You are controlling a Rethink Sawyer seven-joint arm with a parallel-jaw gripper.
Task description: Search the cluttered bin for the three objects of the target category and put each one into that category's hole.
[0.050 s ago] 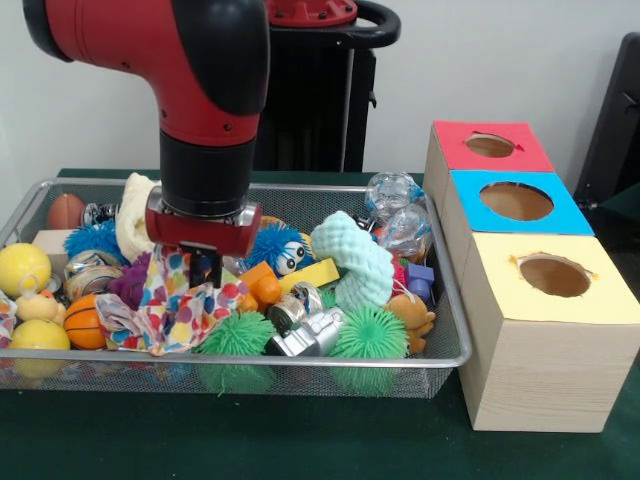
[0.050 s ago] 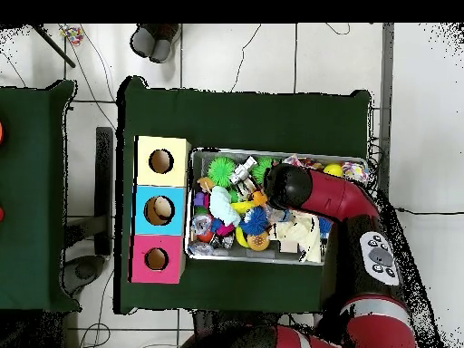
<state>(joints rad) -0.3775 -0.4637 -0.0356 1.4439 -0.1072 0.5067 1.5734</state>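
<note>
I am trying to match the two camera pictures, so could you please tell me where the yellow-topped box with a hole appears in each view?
Front view: the yellow-topped box stands at the right, nearest the camera, beside the wire bin.
Overhead view: the yellow-topped box is the topmost of the three boxes, left of the wire bin.
Shared landmark: the blue-topped box stands next to it.

Wire-mesh metal bin (image 1: 455,330), wood-grain box (image 1: 520,370), rubbery spiky green ball (image 1: 370,335), spotted cloth (image 1: 175,300).
</note>
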